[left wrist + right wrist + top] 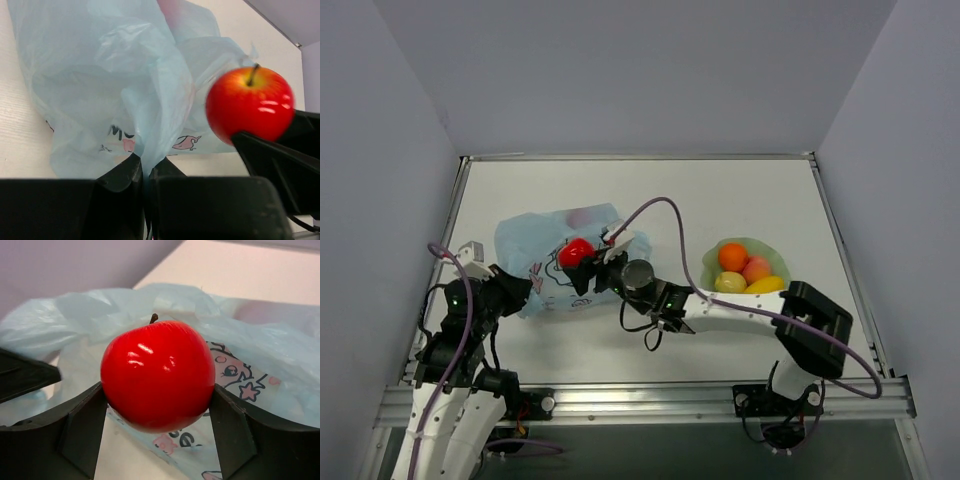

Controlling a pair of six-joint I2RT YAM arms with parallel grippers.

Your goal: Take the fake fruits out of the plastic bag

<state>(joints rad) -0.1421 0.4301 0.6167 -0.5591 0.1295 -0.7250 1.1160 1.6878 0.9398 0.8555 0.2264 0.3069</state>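
One glossy red plastic apple (pixel 157 375), clamped between the right gripper (pixel 157 412) fingers, over one crinkly light-blue plastic bag (pixel 535 240). Wrist view alone showed the left gripper (pixel 147 172) pinched shut on the bag's edge. Overhead alone showed four fruits (pixel 745 272) in one pale green scalloped dish (pixel 778 258).

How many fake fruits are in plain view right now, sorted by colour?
Glossy red plastic apple: 1
Orange plastic ball: 1
Peach-pink round plastic fruit: 1
Yellow plastic fruits: 2
Total: 5
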